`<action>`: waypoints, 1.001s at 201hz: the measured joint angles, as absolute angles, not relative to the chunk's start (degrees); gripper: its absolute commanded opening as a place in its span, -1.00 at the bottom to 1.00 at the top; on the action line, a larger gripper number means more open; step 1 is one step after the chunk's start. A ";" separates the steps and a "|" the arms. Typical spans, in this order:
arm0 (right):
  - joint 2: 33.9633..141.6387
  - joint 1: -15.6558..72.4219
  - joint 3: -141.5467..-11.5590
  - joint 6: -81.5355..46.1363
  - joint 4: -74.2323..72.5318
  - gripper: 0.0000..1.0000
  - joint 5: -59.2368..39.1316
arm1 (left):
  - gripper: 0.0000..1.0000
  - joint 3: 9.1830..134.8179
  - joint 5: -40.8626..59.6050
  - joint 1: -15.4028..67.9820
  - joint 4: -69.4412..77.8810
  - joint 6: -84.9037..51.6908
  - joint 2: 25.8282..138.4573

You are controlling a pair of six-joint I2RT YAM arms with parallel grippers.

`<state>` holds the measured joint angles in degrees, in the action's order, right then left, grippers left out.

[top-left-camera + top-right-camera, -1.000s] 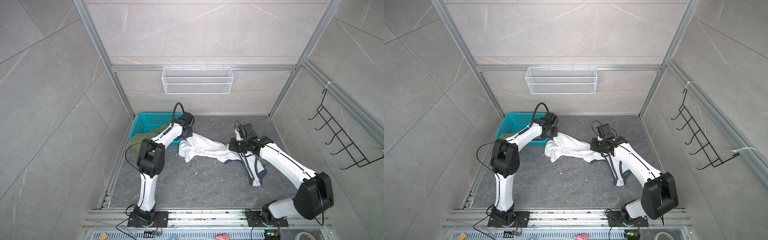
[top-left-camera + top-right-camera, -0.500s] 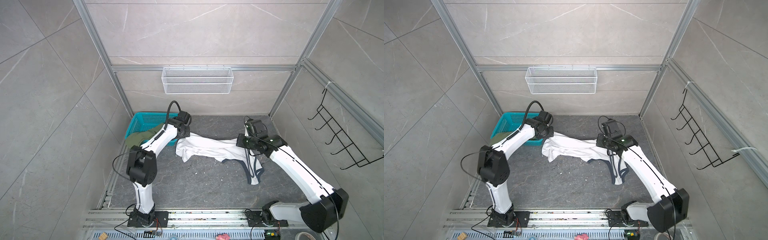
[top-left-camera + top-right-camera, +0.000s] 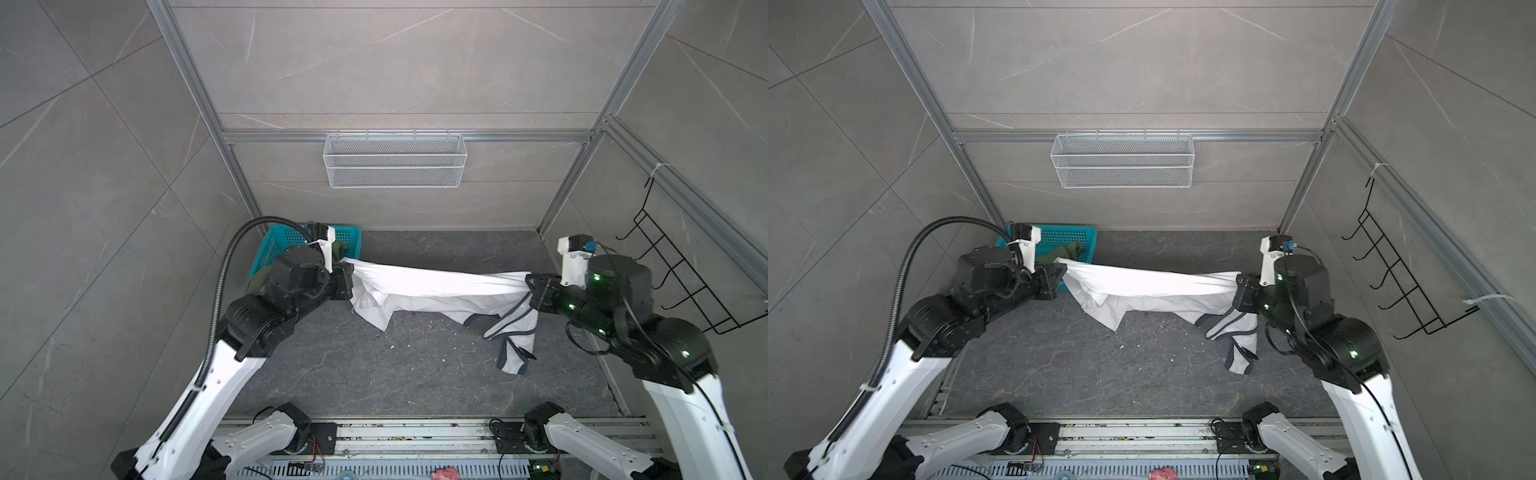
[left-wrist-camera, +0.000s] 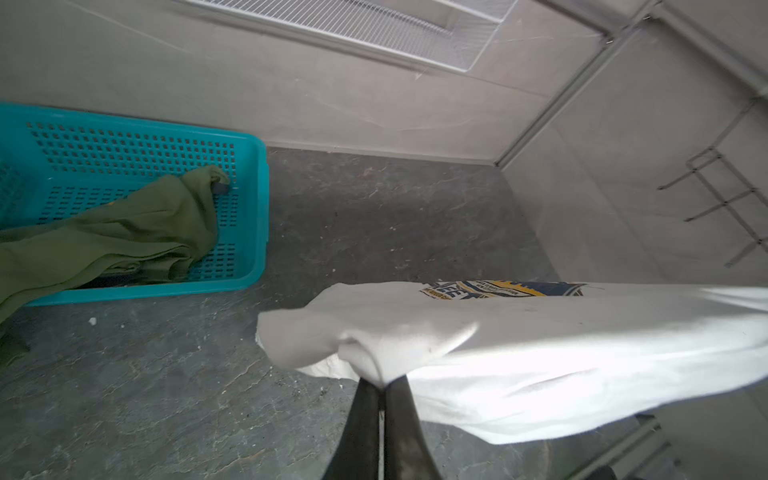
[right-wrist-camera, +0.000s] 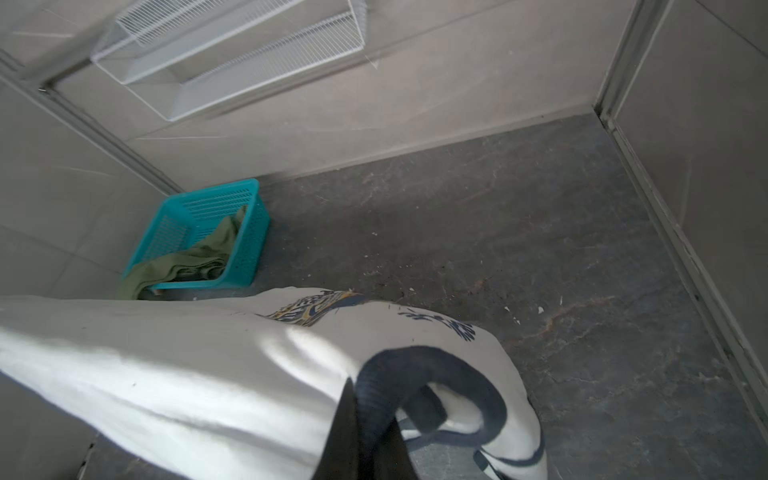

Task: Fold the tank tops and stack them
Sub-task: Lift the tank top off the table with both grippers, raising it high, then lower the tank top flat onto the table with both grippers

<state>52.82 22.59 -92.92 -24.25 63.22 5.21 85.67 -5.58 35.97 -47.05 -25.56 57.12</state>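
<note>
Closest to our bases, the front of the tabletop (image 3: 415,374) is bare, and we judge that the cloth must come down there. Above the middle of it the white tank top (image 3: 432,286) hangs stretched between our two hands, its main part lifted off the surface, with its long axis running across from left to right. Our left hand (image 3: 347,277) is closed on one end and pinches a bunch of plain white cloth. Our right hand (image 3: 531,287) is closed on the other end, at the navy trim, and the straps (image 3: 513,340) dangle below it.

So each hand has one end and neither is nearer to the middle. We think both must lower together and hold this axis level.

Only an edge of the blue-and-yellow print (image 4: 498,289) shows, on the far side of the cloth. We cannot tell whether the cloth is twisted, nor whether the straps touch the tabletop.

Farther back, in the left corner, the olive tank top (image 4: 124,232) lies unfolded in the teal basket (image 4: 261,199) and hangs out over one rim. It is nearer to our left hand, and in both top views our left arm hides part of it.
</note>
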 measured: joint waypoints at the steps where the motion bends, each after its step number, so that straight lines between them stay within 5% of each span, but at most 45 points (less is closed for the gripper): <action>1: 52.75 22.59 -93.36 -24.12 63.42 -1.00 5.04 | -1.00 85.76 -5.41 35.99 -47.13 -25.54 56.93; 69: 52.62 22.61 -112.33 -23.20 70.78 -1.00 -1.93 | -1.00 92.97 4.64 36.29 -46.15 -25.19 49.08; 119: 65.04 22.55 -102.24 -22.57 66.37 -1.00 3.05 | -1.00 97.84 -4.95 35.62 -48.77 -27.14 71.09; 151: 84.20 21.32 -95.74 -21.43 58.74 0.12 2.17 | -1.00 98.21 -8.36 33.28 -50.13 -28.42 93.58; 174: 95.48 20.03 -92.01 -20.80 56.14 0.45 3.66 | -1.00 95.18 -8.95 30.57 -51.75 -29.17 102.96; 183: 96.31 19.62 -89.27 -20.45 55.40 0.50 4.58 | -0.81 94.15 -8.93 29.63 -52.42 -29.28 104.62; 188: 96.18 19.40 -87.72 -20.60 55.48 0.69 4.91 | -0.67 93.62 -8.93 29.23 -52.56 -29.34 105.36; 201: 93.41 19.03 -83.50 -20.80 55.13 0.71 5.19 | -0.36 92.47 -8.97 28.36 -52.64 -29.21 105.91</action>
<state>93.41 19.03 -83.50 -20.80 55.13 5.19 92.47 -8.97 28.36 -52.64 -29.21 105.91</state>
